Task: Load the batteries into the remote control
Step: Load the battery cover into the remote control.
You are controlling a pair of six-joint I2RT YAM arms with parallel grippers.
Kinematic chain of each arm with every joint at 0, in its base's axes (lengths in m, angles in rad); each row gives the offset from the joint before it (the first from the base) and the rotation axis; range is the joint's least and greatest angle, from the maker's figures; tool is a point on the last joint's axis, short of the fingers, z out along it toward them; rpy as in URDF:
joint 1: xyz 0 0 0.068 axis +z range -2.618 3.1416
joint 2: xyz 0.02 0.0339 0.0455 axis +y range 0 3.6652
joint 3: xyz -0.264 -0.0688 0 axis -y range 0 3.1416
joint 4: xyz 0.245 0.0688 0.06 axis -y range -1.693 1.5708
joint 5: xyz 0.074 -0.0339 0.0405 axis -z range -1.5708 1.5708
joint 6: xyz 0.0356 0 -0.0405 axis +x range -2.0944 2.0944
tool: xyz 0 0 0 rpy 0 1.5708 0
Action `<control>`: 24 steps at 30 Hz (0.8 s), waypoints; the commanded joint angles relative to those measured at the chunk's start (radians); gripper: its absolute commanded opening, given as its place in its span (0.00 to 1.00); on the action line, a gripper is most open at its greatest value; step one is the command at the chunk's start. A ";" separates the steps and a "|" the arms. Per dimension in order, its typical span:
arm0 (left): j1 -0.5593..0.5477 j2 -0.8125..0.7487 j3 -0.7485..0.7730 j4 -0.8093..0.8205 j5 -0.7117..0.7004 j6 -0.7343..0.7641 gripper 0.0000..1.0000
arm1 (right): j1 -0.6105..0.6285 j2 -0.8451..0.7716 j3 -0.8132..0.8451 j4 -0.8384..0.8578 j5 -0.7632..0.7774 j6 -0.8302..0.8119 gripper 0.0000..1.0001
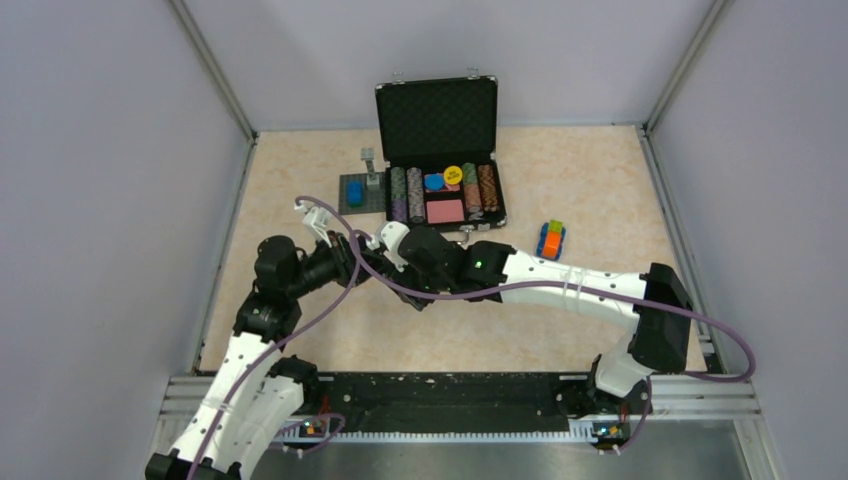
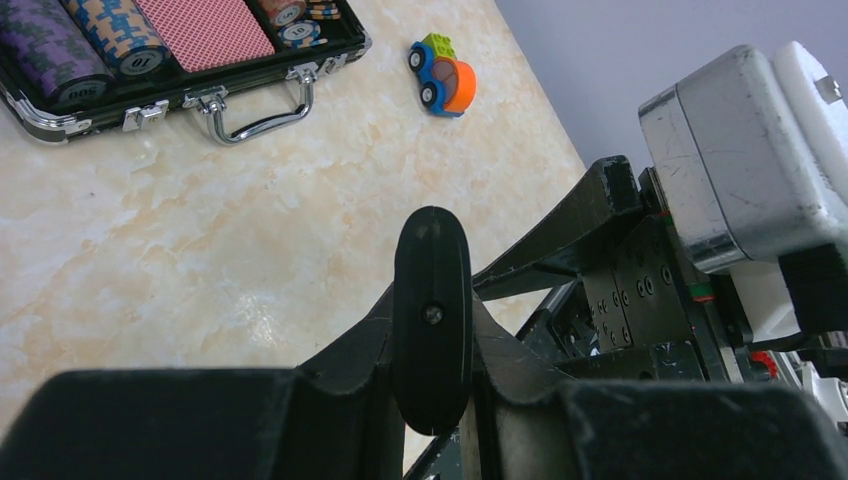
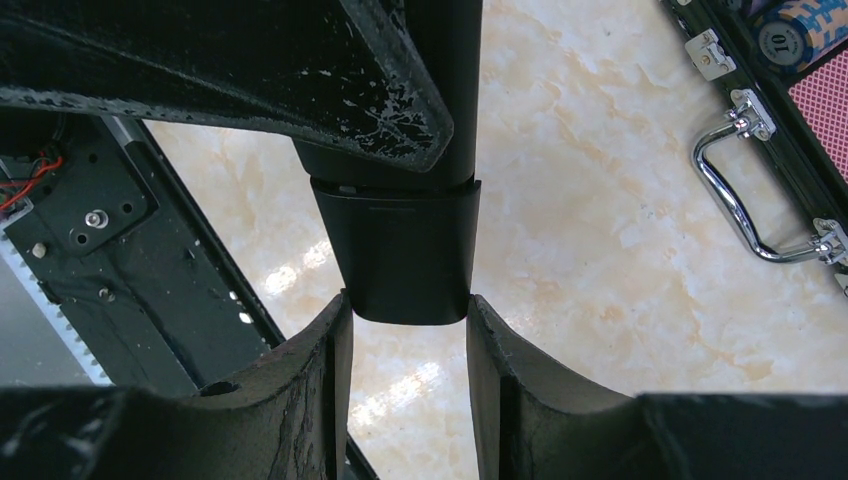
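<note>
Both arms meet above the middle of the table (image 1: 560,180) and hold the remote control (image 3: 405,250) in the air between them. The left gripper (image 2: 430,378) is closed on the remote, which the left wrist view shows end-on as a slim black oval clamped between the two fingers. The right gripper (image 3: 408,335) faces it from the opposite side. Its fingers (image 3: 320,370) stand against the lower corners of the remote's end section and appear to pinch it lightly, at the tips only. A seam runs across the remote just above that section, so this part may be the battery cover, either seated on the body or sliding along it; which of the two cannot be told. No batteries show in any view, and the compartment, if open, is hidden. They may already be inside the remote, but that is a judgement and not something seen. If they are, the task is near its end, with only the cover to press home and the remote to set down. If they are not, the loading itself is yet to be done. The open chip case (image 1: 437,118) at the far side and the toy car (image 1: 551,240) to its right lie well apart from the grippers and play no part.
</note>
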 commanded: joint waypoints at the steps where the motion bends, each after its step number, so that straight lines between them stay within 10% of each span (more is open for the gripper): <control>1: -0.005 0.000 0.000 0.064 0.027 -0.024 0.00 | 0.011 0.005 0.054 0.028 0.019 -0.014 0.27; 24: 0.010 0.153 0.096 0.012 0.136 -0.271 0.00 | 0.011 0.021 0.074 -0.022 0.066 0.043 0.40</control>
